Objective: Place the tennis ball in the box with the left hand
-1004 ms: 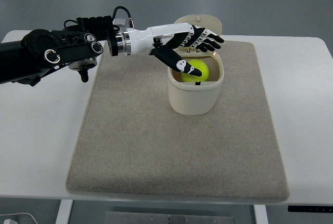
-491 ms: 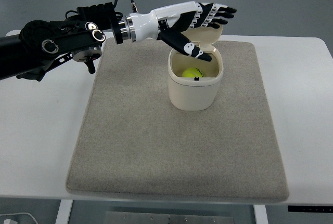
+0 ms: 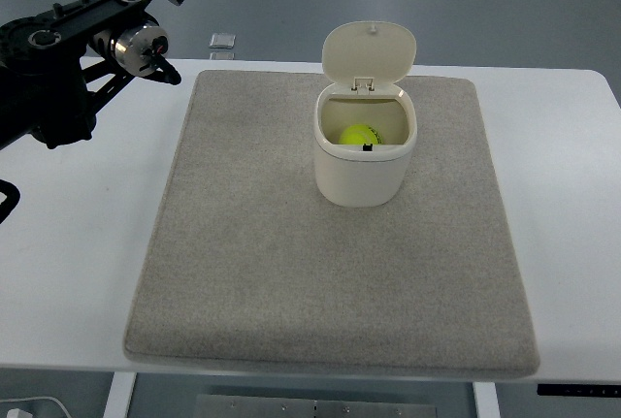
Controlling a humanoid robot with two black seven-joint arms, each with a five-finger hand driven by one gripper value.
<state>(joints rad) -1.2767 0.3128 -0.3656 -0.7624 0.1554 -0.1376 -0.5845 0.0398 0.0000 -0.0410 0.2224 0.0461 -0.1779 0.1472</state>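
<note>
A yellow-green tennis ball (image 3: 361, 135) lies inside the cream box (image 3: 362, 172), which stands upright on the grey mat (image 3: 291, 273). The box's hinged lid (image 3: 369, 49) stands open behind it. My left arm (image 3: 87, 45) shows at the top left corner, black with a silver wrist ring, well away from the box. Its hand is past the top edge and out of view. The right arm is not in view.
The mat lies on a white table (image 3: 78, 243). A small pale flat object (image 3: 222, 40) lies on the table just beyond the mat's far left corner.
My left hand has lifted away from over the box, up and to the left, out of the picture. The ball stays in the box.
</note>
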